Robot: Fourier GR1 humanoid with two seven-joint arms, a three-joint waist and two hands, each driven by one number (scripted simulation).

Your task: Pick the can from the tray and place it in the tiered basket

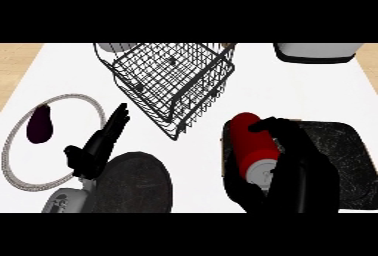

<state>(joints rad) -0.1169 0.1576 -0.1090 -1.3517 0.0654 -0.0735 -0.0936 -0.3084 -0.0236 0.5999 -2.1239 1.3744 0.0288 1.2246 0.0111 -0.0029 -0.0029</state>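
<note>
One red can [247, 142] is in the right hand [299, 167], whose fingers curl round it at the left edge of the dark tray [347, 155]; its long axis runs nearly up the view, silver end toward the robot, far end tipped slightly left toward the wire basket [173, 75]. The left hand [100, 145] rests with straight fingers on the white counter [74, 65], between a plate [63, 150] holding an eggplant [40, 125] and a dark round plate [136, 185]. Wooden floor [15, 60] shows beyond the counter's left edge.

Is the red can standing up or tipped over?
Tipped: the can shows its long red side, silver end low in view, right hand curled round it.
</note>
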